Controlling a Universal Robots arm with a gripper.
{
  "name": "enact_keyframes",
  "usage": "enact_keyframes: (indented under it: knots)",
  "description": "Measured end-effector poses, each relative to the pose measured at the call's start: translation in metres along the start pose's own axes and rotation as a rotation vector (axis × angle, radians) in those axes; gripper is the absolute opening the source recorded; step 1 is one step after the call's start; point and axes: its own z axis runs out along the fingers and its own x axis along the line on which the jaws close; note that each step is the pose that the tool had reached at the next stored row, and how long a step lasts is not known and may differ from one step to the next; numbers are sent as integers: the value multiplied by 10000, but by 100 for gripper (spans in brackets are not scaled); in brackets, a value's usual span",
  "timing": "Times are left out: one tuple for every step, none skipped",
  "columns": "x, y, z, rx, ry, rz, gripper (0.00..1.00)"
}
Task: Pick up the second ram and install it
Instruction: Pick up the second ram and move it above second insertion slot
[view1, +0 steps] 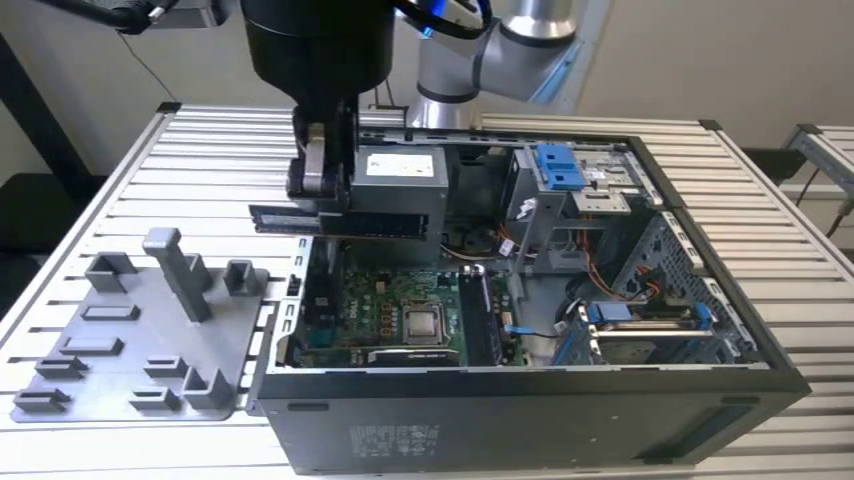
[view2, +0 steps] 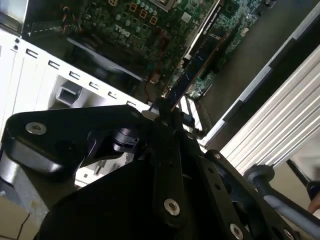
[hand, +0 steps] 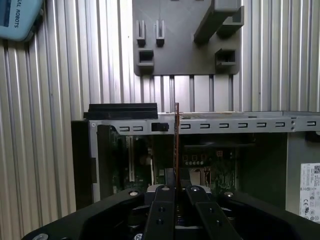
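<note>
Exterior view, L to R, all placed vs the open PC case. A grey holder tray lies on the slatted table just beside the case, on the exterior view's left.

The gripper hangs over the case wall nearest that tray, jaws closed tight on the second ram. The ram is held level and pinched left of its middle. One end pokes out past the case wall twd the tray; the longer part reaches over the case interior. It's held up above the motherboard inside the case.

First wrist view: the ram shows edge-on, a thin line coming straight out from betw. the fingers, w/ the case wall beyond.

Second wrist view: the ram runs out from the gripper over the board.
</note>
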Motion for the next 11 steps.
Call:
enact_keyframes:
  knots:
    - [-1, -30, 0, -1, -1, 0, 14]
    - [-3, -63, -1, -2, 0, 0, 14]
    - [-4, -95, -3, -5, 0, -1, 14]
    - [-5, -126, -3, -6, 0, -1, 14]
    - [-7, -158, -4, -8, 0, -1, 14]
    - [-9, -189, -5, -10, -1, 0, 14]
    - [-10, -219, -6, -12, 0, 0, 14]
    - [-11, -252, -7, -14, 0, 0, 14]
    - [-13, -286, -7, -15, 0, 0, 14]
    - [-15, -324, -8, -18, 0, 0, 14]
    - [-17, -365, -10, -20, 0, 0, 14]
